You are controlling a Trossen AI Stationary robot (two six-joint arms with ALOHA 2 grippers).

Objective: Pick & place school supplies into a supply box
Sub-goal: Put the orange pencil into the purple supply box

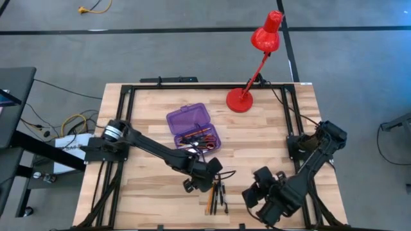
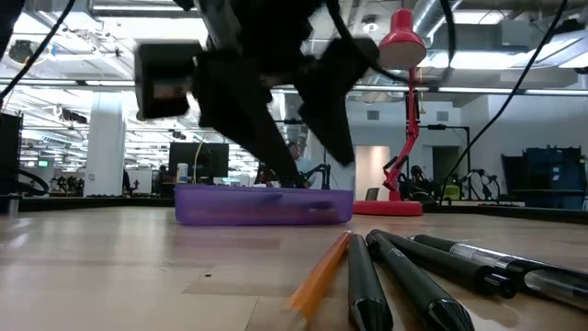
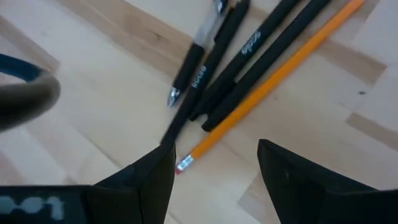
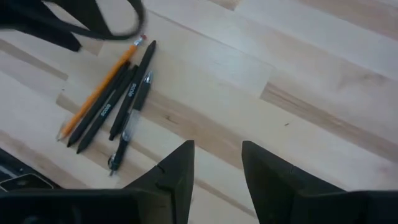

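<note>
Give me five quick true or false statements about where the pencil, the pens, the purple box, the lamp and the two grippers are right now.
1. The left gripper hangs open above the eraser end of the pencil. True.
2. The pencil is already in the box. False: it lies on the table beside the pens.
3. The box's lid is shut. False: it is open, with scissors and other supplies inside.
4. The right gripper holds a pen. False: it is open over bare table, nothing between its fingers.
5. The lamp stands at the table's far edge. True.
</note>
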